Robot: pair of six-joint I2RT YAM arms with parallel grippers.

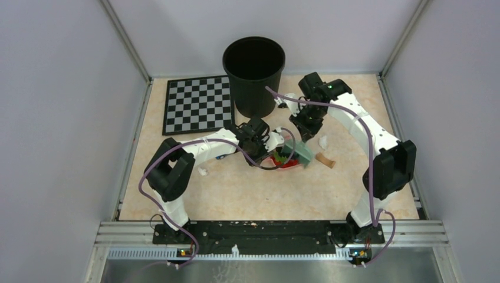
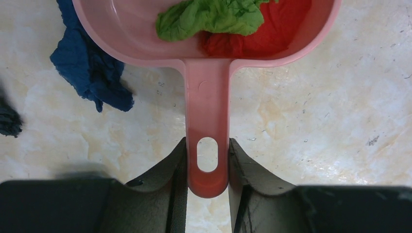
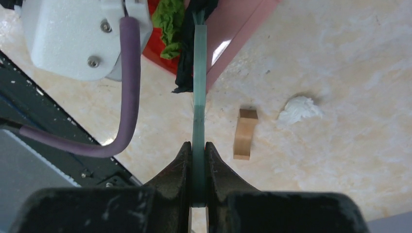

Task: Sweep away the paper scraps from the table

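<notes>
Left end effector [image 2: 207, 162] clamps the glossy pink dustpan [image 2: 206, 92] by its slotted handle. A crumpled green scrap [image 2: 209, 19] and a red scrap [image 2: 284, 24] lie in its scoop. Right end effector [image 3: 198, 162] pinches the thin translucent brush [image 3: 199, 73]. A curled tan scrap [image 3: 244, 133] and a fluffy white scrap [image 3: 300, 108] rest on the marbled desk [image 3: 340, 58].

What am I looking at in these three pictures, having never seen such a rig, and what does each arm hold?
Two robot arms are bolted at the near edge of a table. The overhead picture shows both, the left arm and the right arm, plus a black bin and a checkerboard mat. The other two pictures come from cameras on the wrists. The left gripper is closed on the handle of a pink dustpan, which holds a green scrap and a red scrap; a blue scrap lies beside it. The right gripper grips a grey-green brush, seen edge-on. A tan scrap and a white scrap lie loose nearby.
</notes>
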